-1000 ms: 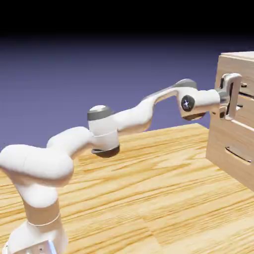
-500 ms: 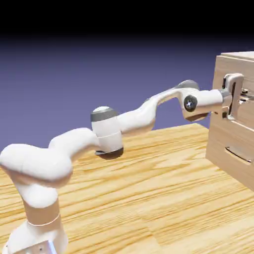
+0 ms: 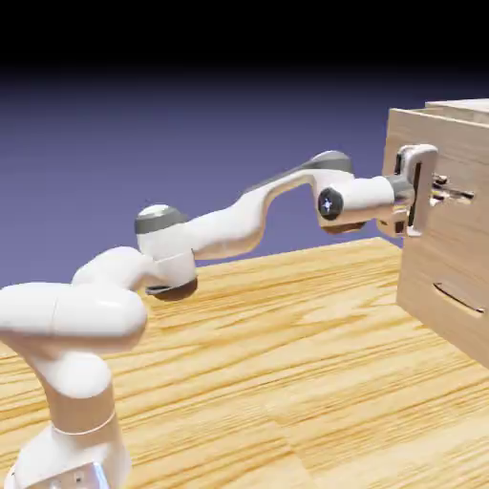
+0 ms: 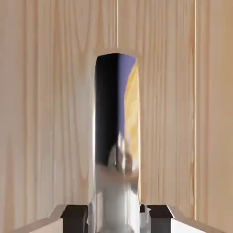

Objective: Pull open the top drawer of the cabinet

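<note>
Reaching toward the exterior view's right, 1 white robot arm [image 3: 224,232] extends over a light wood-grain table [image 3: 287,363] to a tan wooden cabinet [image 3: 444,277]. At its end, the gripper [image 3: 441,191] has its 2 fingers closed on the bar handle [image 4: 117,136] of the top drawer [image 3: 458,158]. In the hand view, that handle is a shiny, mirror-like metal bar, standing upright between the 2 dark fingertips [image 4: 75,218], with reflections of black, blue-violet and yellow along it. Behind it runs pale wood grain, crossed by thin upright seams.

The top drawer is at the upper part of the cabinet, near the exterior view's right edge. It is partly open: its front stands out from the cabinet body, toward the arm, with a gap visible behind its top edge. Below it, 1 lower handle [image 3: 458,297], slim and metallic, is fixed to the cabinet's lower front. The backdrop [image 3: 191,124] is blue-violet, fading to black at the top.
</note>
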You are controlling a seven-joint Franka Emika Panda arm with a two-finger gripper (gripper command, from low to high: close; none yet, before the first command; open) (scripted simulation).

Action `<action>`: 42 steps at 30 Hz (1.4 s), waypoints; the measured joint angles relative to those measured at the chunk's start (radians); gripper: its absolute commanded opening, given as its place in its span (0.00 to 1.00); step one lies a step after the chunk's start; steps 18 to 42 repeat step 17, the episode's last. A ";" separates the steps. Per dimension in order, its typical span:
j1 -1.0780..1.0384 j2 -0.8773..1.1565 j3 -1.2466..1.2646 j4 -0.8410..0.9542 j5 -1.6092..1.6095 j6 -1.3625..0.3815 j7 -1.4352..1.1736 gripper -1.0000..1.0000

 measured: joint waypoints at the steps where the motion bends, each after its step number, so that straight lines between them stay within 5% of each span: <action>1: 0.023 -0.004 0.001 -0.036 0.001 -0.013 -0.004 0.00; 13: 0.327 -0.045 0.015 -0.471 -0.018 -0.147 -0.042 0.00; 14: 0.348 -0.047 0.015 -0.499 -0.022 -0.155 -0.044 1.00; 42: 0.378 -0.047 0.015 -0.536 -0.029 -0.162 -0.047 1.00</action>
